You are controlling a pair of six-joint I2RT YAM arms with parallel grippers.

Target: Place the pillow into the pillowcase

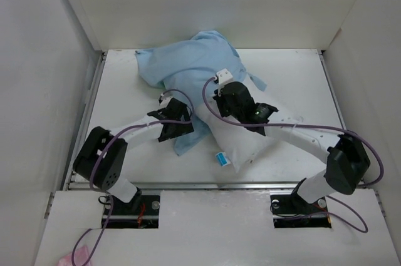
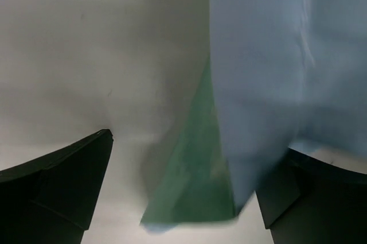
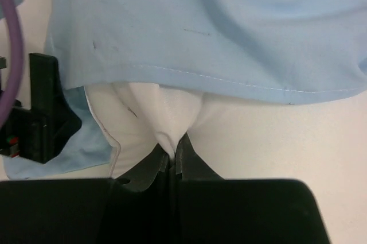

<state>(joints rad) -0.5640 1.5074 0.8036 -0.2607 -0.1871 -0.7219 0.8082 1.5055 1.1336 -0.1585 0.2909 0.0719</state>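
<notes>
The pillow (image 1: pixel 244 147) is pushed halfway into the pillowcase (image 1: pixel 188 69) on the table (image 1: pixel 119 103); its near end is left out. It is pinched by the right claw (image 3: pixel 170 151); the left claw (image 2: pixel 198 146) is spread.

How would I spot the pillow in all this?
On the white table, find the light-blue pillowcase bunched toward the back. The pillow sticks out of its near end: plump and white, with a small blue tag, unlike the thin, limp cloth.
</notes>
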